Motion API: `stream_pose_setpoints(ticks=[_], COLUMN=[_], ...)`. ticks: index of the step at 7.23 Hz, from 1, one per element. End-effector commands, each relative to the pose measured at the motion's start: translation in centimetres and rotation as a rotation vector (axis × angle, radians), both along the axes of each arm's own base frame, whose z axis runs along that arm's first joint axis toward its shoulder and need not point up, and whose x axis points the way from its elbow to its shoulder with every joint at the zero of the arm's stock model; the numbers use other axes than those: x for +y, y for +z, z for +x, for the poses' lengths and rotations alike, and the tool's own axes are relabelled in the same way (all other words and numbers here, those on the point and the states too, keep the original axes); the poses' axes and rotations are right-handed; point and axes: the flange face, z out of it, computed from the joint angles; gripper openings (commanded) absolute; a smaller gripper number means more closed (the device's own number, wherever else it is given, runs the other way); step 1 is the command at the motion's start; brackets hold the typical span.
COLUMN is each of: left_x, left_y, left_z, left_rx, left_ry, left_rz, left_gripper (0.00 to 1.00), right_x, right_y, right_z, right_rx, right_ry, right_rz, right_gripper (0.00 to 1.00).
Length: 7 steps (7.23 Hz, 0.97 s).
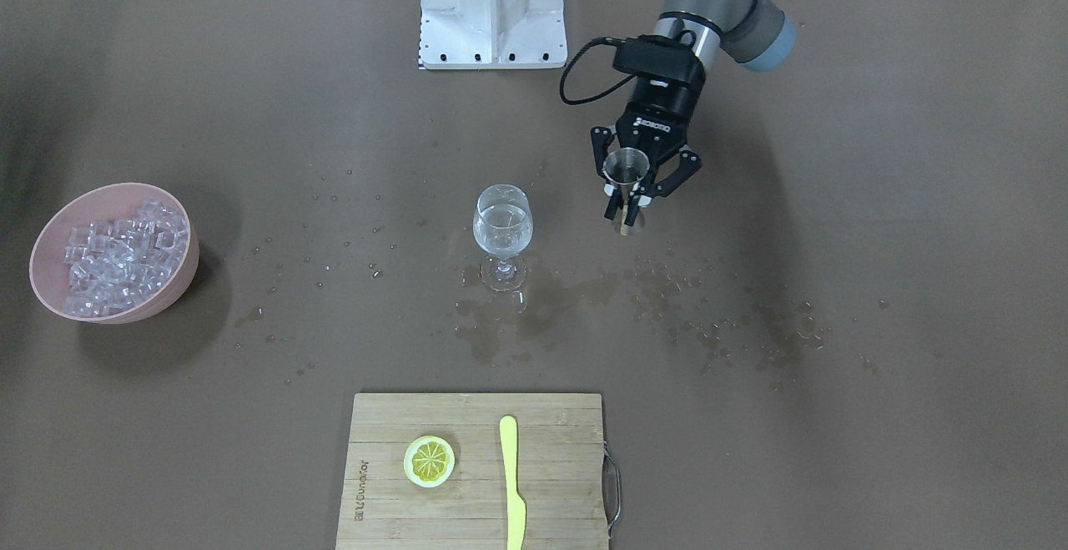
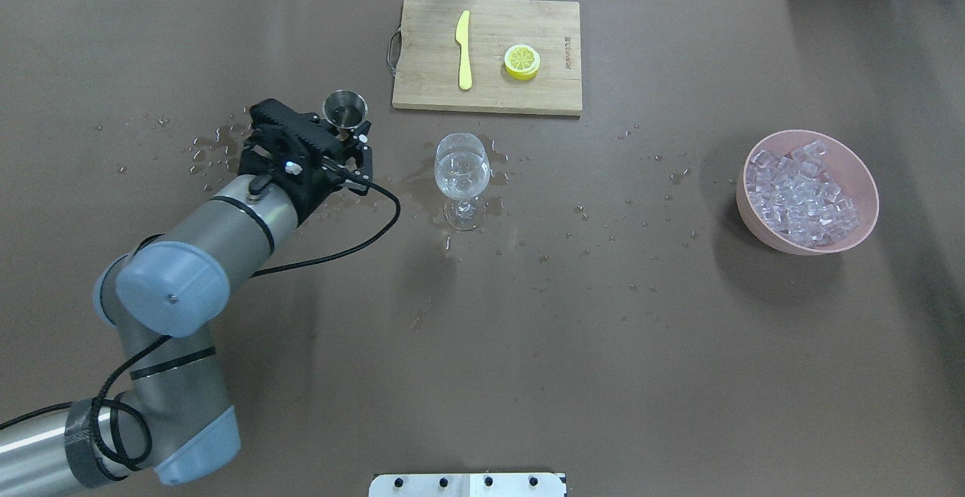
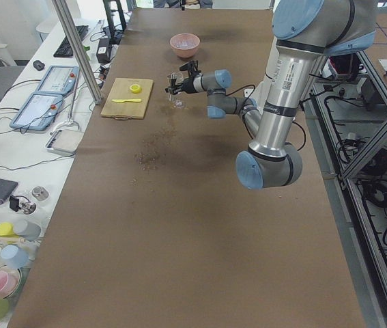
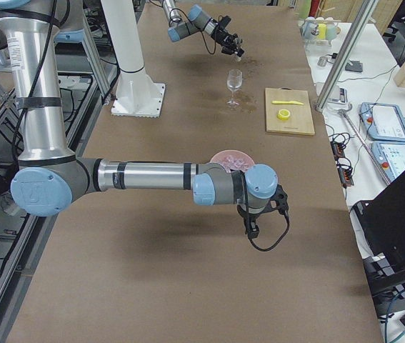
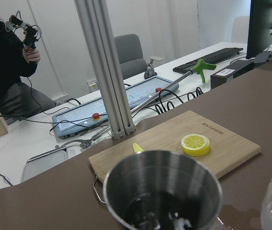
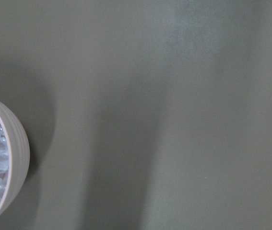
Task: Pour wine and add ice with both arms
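A stemmed wine glass [image 1: 502,229] stands mid-table, partly filled with clear wine [image 2: 462,174]. My left gripper [image 1: 627,218] is shut on the stem of a steel jigger [image 1: 626,168] and holds it upright, beside the glass and apart from it. In the left wrist view the jigger [image 5: 162,191] holds some clear liquid. A pink bowl [image 1: 175,283] heaped with ice cubes [image 1: 121,254] sits far off on my right side. My right gripper [image 4: 253,225] hangs near the bowl [image 4: 223,154]; it is open. The right wrist view shows the bowl's rim [image 6: 18,143] and no fingers.
A wooden cutting board [image 1: 551,466] at the far edge carries a lemon slice [image 1: 429,461] and a yellow knife [image 1: 511,483]. Spilled drops and wet patches [image 1: 501,316] lie around the glass. The white pedestal [image 1: 492,7] stands at the robot's base.
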Motion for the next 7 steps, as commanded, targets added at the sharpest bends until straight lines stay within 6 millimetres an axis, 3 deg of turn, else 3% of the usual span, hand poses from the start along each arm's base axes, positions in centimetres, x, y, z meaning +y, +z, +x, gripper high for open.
stream_pose_setpoints(ticks=[1, 3, 7], left_x=[0.6, 1.1, 0.7], left_y=[-3.0, -3.5, -8.1], left_z=[2.2, 2.9, 5.1], left_rx=[-0.202, -0.38, -0.66], left_ry=[-0.021, -0.011, 0.046], left_rz=[0.051, 0.1, 0.091], left_gripper=[0.0, 0.0, 0.0], right_x=[-0.1, -0.2, -0.2], right_y=[-0.1, -0.1, 0.1], right_z=[-0.4, -0.7, -1.2], right_rx=[0.001, 0.001, 0.001], right_ry=[-0.008, -0.014, -0.023], right_rz=[0.002, 0.002, -0.001], right_gripper=[1.0, 1.0, 1.0])
